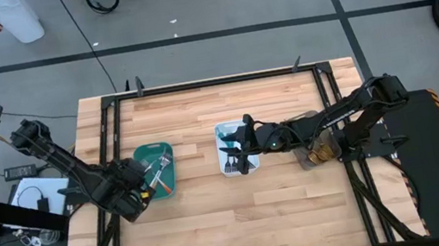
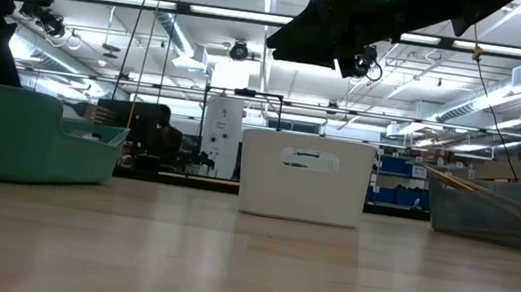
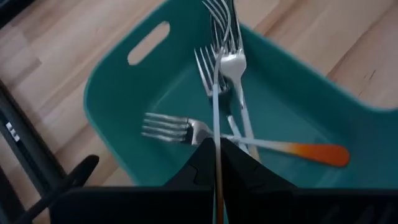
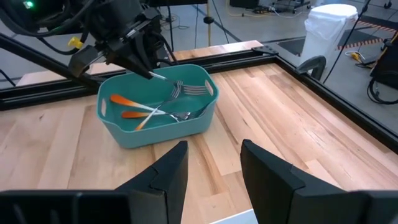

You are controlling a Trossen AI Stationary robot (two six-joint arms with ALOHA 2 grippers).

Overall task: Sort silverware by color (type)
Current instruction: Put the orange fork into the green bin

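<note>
Because the sorting goes by handle colour, the high view shows each arm parked over its own bin: the left gripper [image 1: 143, 185] hangs over the teal rectangular plastic tray [image 1: 169, 189], where orange-handled steel forks [image 1: 161, 180] lie crossed, while the right gripper [image 1: 241, 148] hovers over the white rectangular plastic tray [image 1: 221, 130] holding blue-handled cutlery [image 1: 228, 146], and a grey-brown tray [image 1: 315, 157] sits under that arm further right. From table height, the teal, white and grey-brown bins stand in a row, with the right arm's dark body well above the white one. Looking past the left wrist, the jaws are pinched tight on a slim steel fork [image 3: 217, 93], its tines pointing over the teal tray's inside, presumably so it drops among its matching kind. Past the right wrist, the fingers [image 4: 171, 171] stand partly open with nothing between them, likely free for the next pick.
</note>
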